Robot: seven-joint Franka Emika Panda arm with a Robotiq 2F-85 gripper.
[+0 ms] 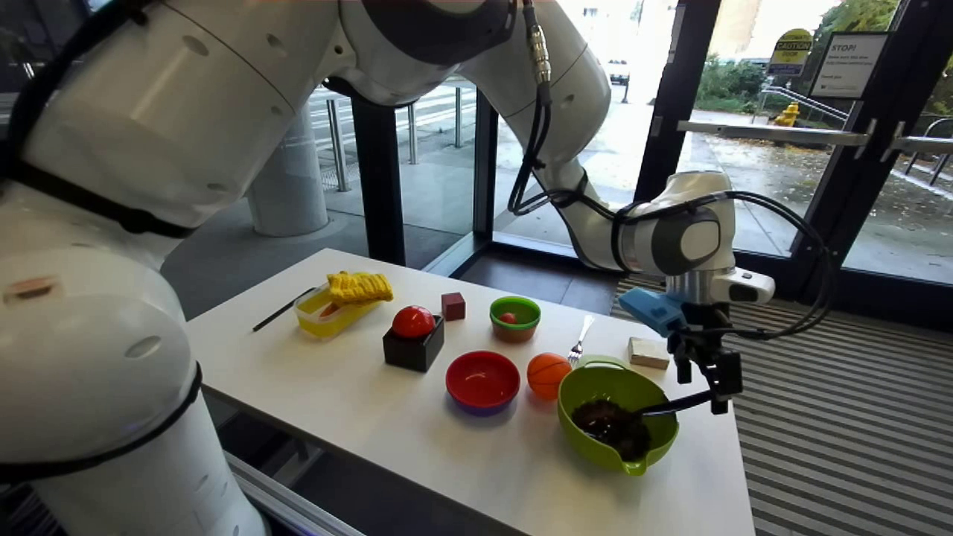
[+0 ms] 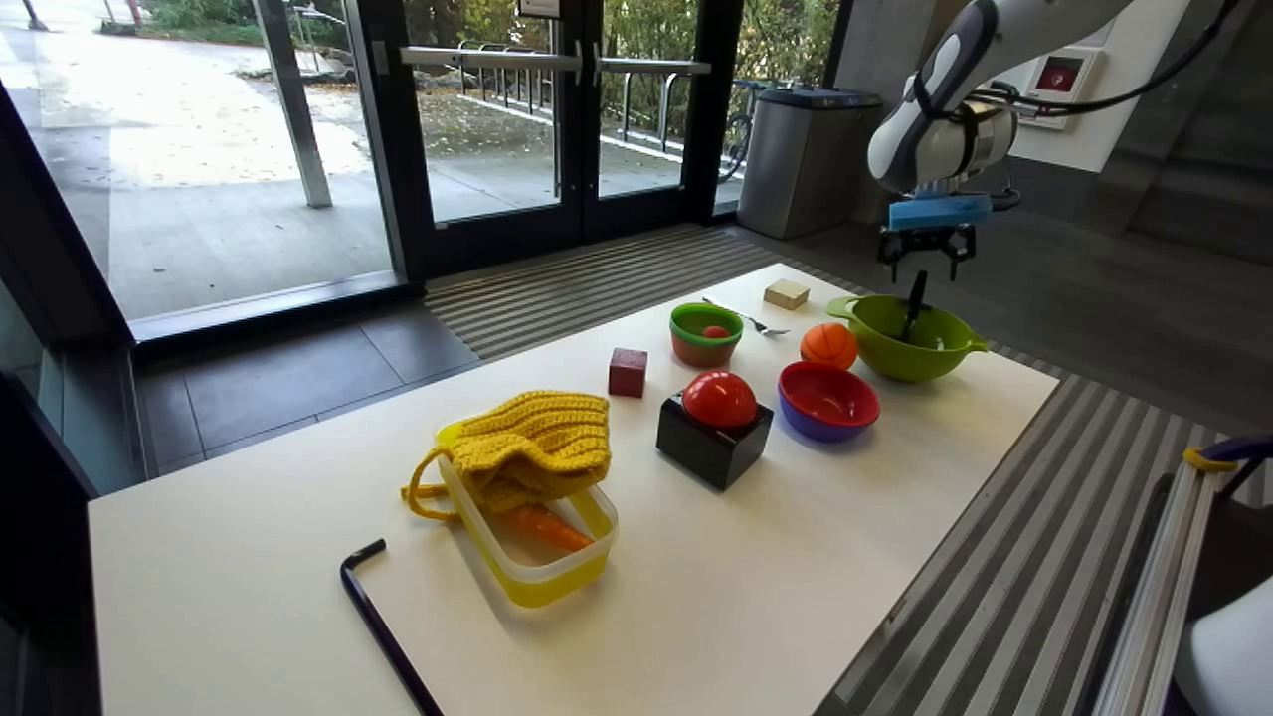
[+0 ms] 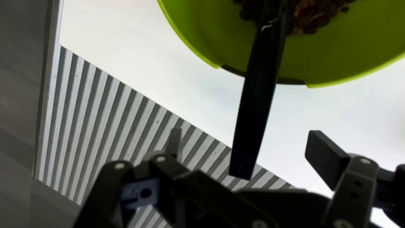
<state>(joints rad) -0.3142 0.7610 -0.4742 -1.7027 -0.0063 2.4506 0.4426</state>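
Robot arm [image 1: 171,112], upper left of frame: glossy white, smoothly rounded, dark grey caps [image 1: 439,33], black straps [image 1: 97,202]. Upper centre: black cables [image 1: 546,113], ribbed silver connector [image 1: 540,56]. Right of centre: bright blue block [image 1: 655,310]. End effector [image 3: 250,155], bottom of wrist view: black, angular, squared fingertips [image 3: 326,160], pale round screw heads [image 3: 161,158].

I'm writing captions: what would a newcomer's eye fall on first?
Probably the open end effector, by the black utensil handle slanting from the lime-green bowl. Next, central on the table, the red dome on its black box. Then the yellow knitted piece lying across the plastic container.
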